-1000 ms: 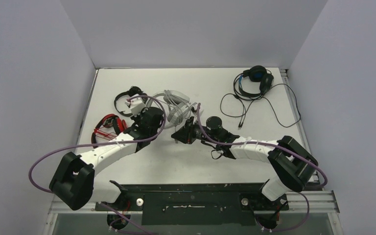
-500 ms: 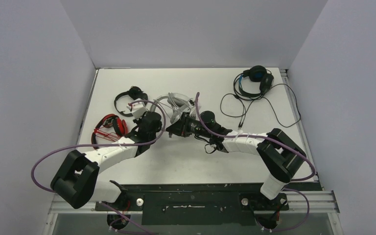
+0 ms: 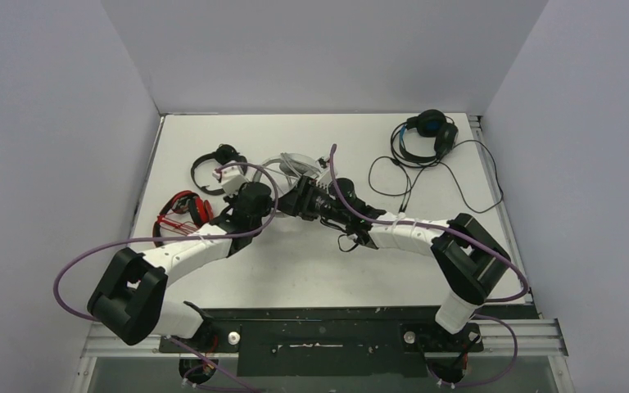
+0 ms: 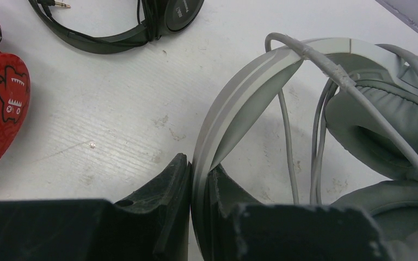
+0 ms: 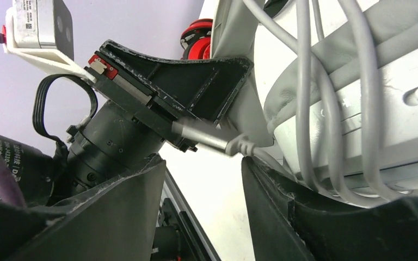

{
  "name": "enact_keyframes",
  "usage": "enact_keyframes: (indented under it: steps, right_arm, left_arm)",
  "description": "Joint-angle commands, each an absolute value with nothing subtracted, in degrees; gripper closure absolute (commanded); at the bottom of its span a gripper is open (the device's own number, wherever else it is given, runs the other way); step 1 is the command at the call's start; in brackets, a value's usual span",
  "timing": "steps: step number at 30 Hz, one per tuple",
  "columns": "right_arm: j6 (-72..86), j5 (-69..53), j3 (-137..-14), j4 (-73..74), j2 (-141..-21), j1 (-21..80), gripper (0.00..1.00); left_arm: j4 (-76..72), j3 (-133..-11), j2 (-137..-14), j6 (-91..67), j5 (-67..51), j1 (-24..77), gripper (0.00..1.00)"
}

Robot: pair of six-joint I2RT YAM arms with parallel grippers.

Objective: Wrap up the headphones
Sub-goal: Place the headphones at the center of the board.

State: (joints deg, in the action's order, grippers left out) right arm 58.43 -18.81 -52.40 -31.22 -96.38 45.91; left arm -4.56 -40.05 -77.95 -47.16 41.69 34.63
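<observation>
White-grey headset tight within left gripper

Near table bare; loose cable sprawls across far right.

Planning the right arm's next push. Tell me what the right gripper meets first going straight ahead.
Probably the grey cable plug of the white-grey headset, just ahead of the open right gripper; behind it sits the left gripper. Depth is unclear.

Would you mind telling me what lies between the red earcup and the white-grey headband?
Nothing does: in the left wrist view, only bare, lightly scuffed table separates the red earcup from the white-grey headband.
</observation>
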Motion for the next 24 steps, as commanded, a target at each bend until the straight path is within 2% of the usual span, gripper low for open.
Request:
enact_keyframes:
  steps: [1,6,9,11,20,24]
  right_arm:
    - [57.35,-11.95,-56.73,-30.0,-95.21,45.22,0.44]
    - [55.91,-11.08,-57.87,-27.48,-94.61,45.4,0.42]
    - [54.55,-10.72,-58.95,-25.68,-93.86,45.69,0.31]
    - [53.69,-10.6,-59.71,-24.63,-93.42,45.79,0.32]
    - [45.31,-14.13,-66.2,-16.77,-92.91,44.96,0.8]
    - [42.67,-15.21,-67.99,-14.54,-93.11,44.82,0.84]
  left_arm:
    - [-4.1,-45.42,-77.34,-49.47,33.28,36.3,1.0]
    - [-1.4,-47.15,-77.48,-51.09,32.4,36.12,1.0]
    - [1.86,-49.04,-78.05,-52.36,30.75,35.55,1.0]
    - [3.65,-50.22,-78.68,-52.92,29.6,35.13,1.0]
    - [7.58,-53.07,-80.36,-55.51,21.04,31.25,1.0]
    - [9.36,-54.27,-81.25,-56.87,16.54,29.04,1.0]
